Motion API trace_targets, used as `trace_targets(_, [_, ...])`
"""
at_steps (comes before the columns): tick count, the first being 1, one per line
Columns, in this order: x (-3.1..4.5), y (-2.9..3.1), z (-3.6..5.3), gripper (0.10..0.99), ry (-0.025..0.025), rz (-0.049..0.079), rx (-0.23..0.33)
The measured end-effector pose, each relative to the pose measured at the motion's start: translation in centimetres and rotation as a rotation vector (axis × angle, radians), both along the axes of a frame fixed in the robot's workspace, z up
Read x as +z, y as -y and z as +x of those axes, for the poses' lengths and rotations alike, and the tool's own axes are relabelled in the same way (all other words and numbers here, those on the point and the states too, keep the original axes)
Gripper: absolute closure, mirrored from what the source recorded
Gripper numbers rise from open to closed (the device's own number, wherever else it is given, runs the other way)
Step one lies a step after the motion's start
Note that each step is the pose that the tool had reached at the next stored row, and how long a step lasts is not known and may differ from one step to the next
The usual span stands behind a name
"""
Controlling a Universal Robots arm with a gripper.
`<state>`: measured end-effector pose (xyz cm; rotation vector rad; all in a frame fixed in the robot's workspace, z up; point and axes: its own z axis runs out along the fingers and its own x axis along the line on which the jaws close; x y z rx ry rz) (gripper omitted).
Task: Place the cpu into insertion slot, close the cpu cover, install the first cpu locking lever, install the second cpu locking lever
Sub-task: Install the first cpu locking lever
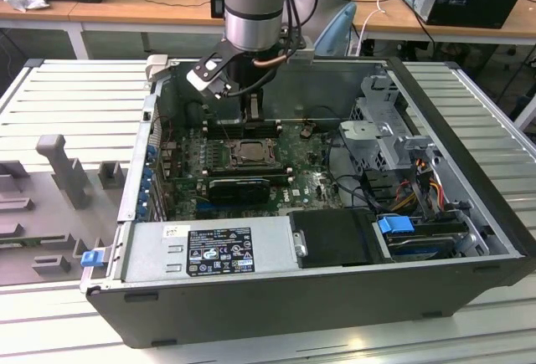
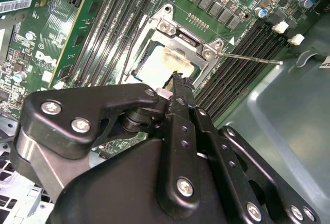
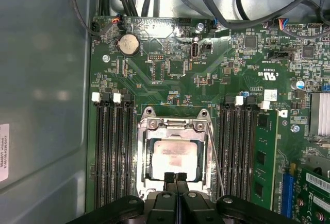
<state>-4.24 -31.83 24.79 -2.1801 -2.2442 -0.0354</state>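
The cpu (image 3: 175,157), a pale silvery square with a smudged face, lies in the insertion slot (image 3: 143,131) on the green board. The cpu cover (image 3: 175,131), a silvery frame, lies flat around it, and the chip shows through its window. My gripper (image 3: 175,176) is shut, its two black fingertips pressed together at the edge of the cover, with nothing between them. In the second wrist view the gripper (image 2: 178,77) touches down beside the cpu (image 2: 162,64). A thin locking lever (image 2: 250,57) angles out from the socket over the memory slots. In the exterior view the gripper (image 1: 253,118) hangs just behind the socket (image 1: 243,153).
Long black memory slots (image 3: 111,152) flank the socket on both sides. A black card (image 1: 239,188) sits in front of it, then the power supply (image 1: 209,251). The drive cage (image 1: 385,138) and cables (image 1: 419,188) fill the exterior view's right. The case walls (image 1: 134,171) surround the board.
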Motion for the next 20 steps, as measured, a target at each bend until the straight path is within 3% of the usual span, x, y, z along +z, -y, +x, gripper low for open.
trace_targets(12, [0.62,0.00,0.00,0.980,0.0000,0.000,0.000])
trace_targets(20, [2.65,0.00,0.00,0.980,-0.0001,-0.002,0.000])
